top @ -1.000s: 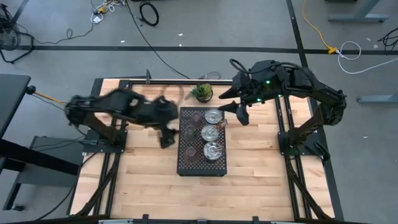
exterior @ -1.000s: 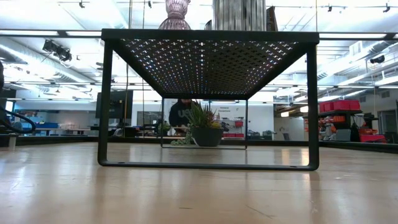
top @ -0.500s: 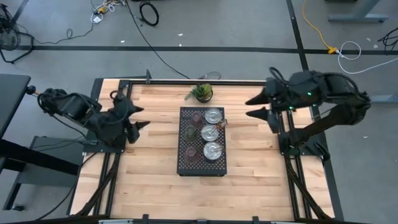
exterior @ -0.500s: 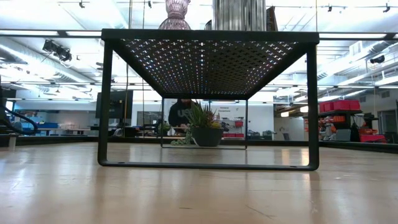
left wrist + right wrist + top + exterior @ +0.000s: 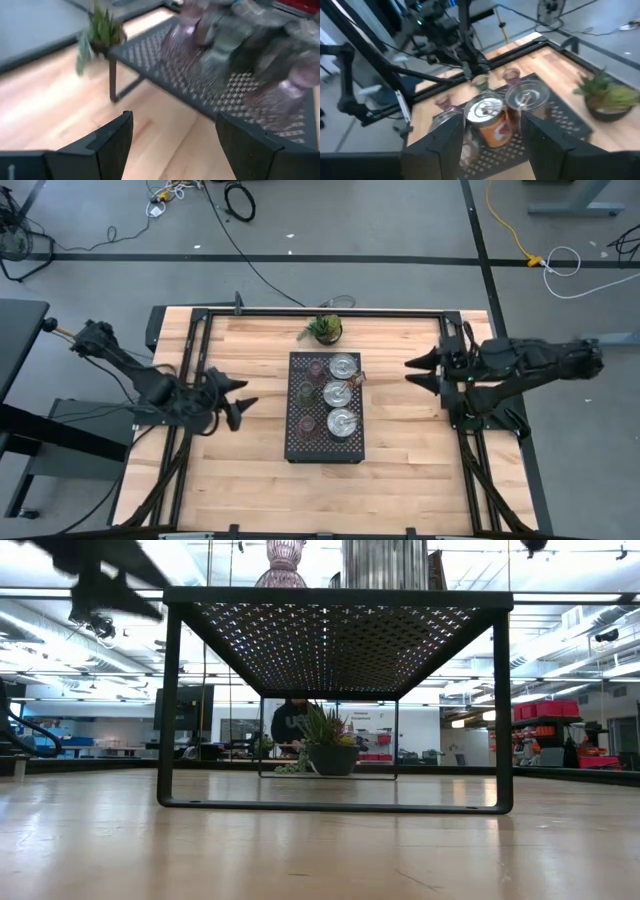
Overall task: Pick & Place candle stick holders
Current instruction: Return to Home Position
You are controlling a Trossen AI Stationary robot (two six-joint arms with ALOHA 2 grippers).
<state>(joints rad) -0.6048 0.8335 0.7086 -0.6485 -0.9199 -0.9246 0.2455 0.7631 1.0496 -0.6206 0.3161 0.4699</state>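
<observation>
Three shiny silver-topped jars stand in a row on the right half of the black perforated tray (image 5: 324, 445). Three small glass candle stick holders stand in a row on its left half. All rest on their bases. My left gripper (image 5: 238, 398) hovers open to the left of the tray, pointing at it, with nothing between its fingers (image 5: 112, 145). On the tray's right, my right gripper (image 5: 418, 372) is open and empty too. It points at the silver-topped jars (image 5: 485, 109) from a distance.
A small green potted plant (image 5: 324, 329) sits just beyond the tray's far edge. The tray stands on legs above the wooden table (image 5: 250, 480). Bare wood lies on both sides of the tray and in front of it. Black frame rails (image 5: 300, 311) border the table.
Both arms have folded back and come down. My left gripper has left the tray's left edge and now hangs lower, farther toward the table's left edge. My right gripper has drawn away from over the tray's far right corner toward the right edge. The holders have stayed put.
</observation>
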